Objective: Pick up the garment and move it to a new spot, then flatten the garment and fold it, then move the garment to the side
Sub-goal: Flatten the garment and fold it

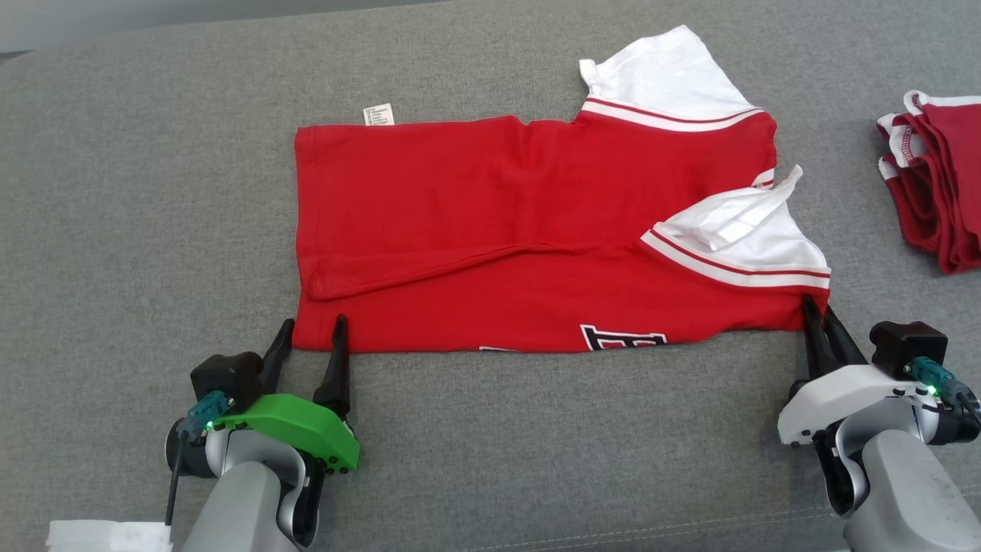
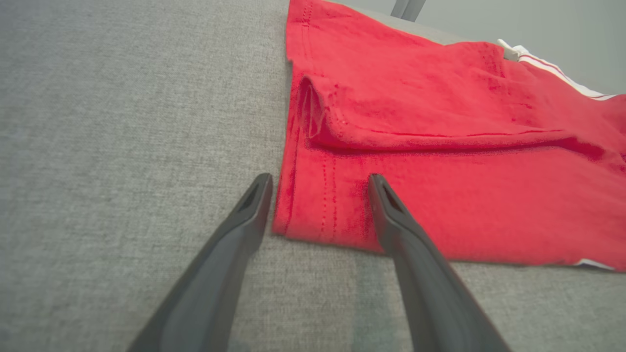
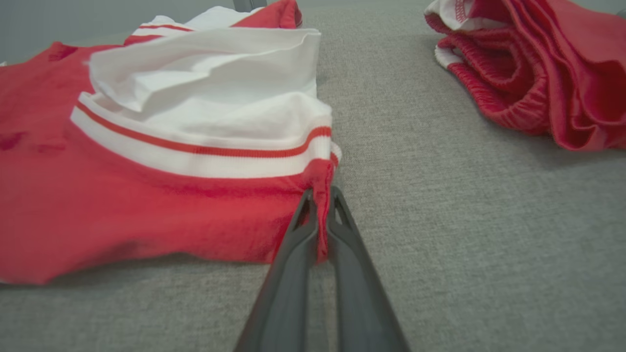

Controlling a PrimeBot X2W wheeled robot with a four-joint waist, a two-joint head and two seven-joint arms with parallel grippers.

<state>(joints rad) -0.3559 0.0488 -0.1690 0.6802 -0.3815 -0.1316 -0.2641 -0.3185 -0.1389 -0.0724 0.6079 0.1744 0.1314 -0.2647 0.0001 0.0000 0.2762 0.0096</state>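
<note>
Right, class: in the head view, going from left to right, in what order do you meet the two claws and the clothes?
Left claw, open → red shirt → right claw, shut on the shirt's near right corner → pile of red clothes.

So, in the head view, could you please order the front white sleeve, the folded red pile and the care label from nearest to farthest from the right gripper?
From the right gripper, shut on the shirt corner:
1. Front sleeve, just behind it.
2. Pile, to its right and farther back.
3. Label, far left at the shirt's back edge.
</note>
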